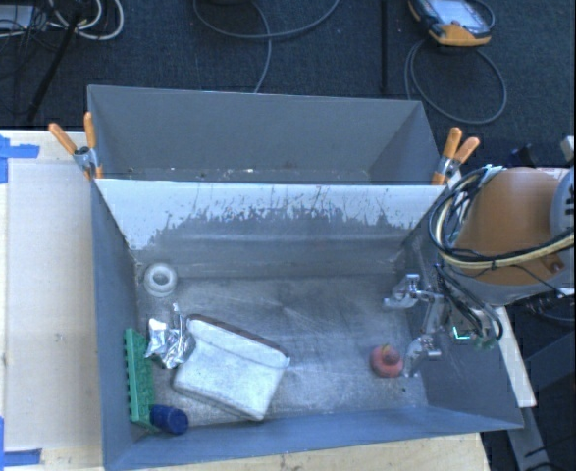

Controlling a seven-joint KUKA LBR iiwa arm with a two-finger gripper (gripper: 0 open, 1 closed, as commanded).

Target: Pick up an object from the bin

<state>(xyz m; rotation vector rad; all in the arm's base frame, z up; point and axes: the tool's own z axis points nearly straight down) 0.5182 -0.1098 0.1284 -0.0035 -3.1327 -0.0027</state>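
My gripper point(414, 319) is hanging spread wide at the bin's point(268, 234) right side. The little red round thing point(387, 362) is lying by its near finger; I should be centering over it first.

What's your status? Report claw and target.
Claw open, bin's right end. Small red lump just beside it, not gripped. Cloth and foil far left.

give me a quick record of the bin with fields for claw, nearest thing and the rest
claw: open, low at the right side of the bin, nothing between its fingers
nearest thing: small red piece on the floor, close beside the claw
left corner heap: white cloth, crumpled foil, green comb, blue cap
apart: clear ring by the left wall
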